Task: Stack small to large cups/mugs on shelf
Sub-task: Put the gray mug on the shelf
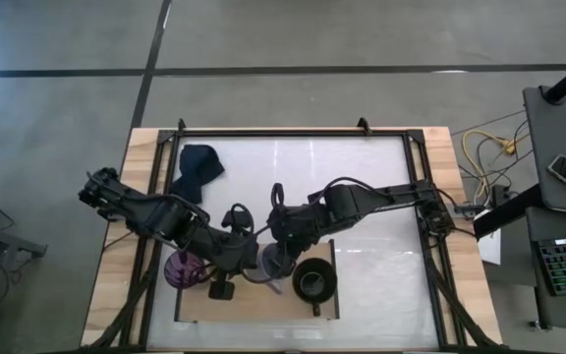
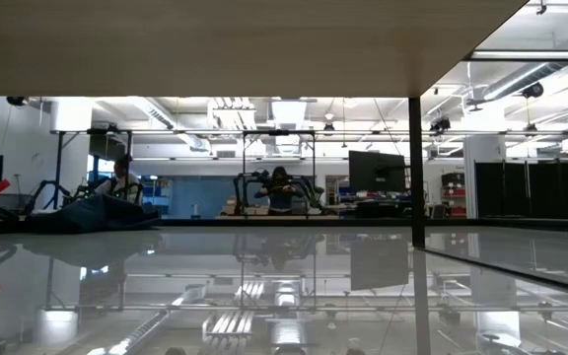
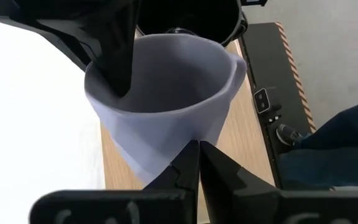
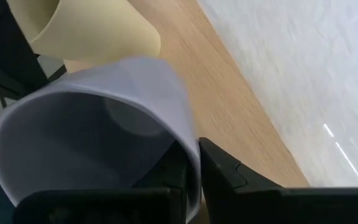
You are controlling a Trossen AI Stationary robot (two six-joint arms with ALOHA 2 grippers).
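On the white worktop (image 1: 381,197) lies the shelf (image 1: 337,310). My right gripper (image 4: 191,171) pinches the lavender-grey mug's (image 4: 98,143) rim. My left gripper (image 3: 199,163) is shut just beside it.

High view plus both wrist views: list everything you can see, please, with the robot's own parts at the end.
shelf: one, light wood with a dark frame, on the table's near edge
purple tumbler: one, translucent purple, left end of the shelf
lavender mug: one, lavender-grey, mid-shelf, next to the black mug
black mug: one, black, right part of the shelf
beige cup: one, beige, just beyond the lavender mug, hidden under the arms from above
cloth: one, dark blue, on the table beyond the shelf
table: one, white top
left gripper: fingers together, right beside the lavender mug
right gripper: clamped on the lavender mug's rim
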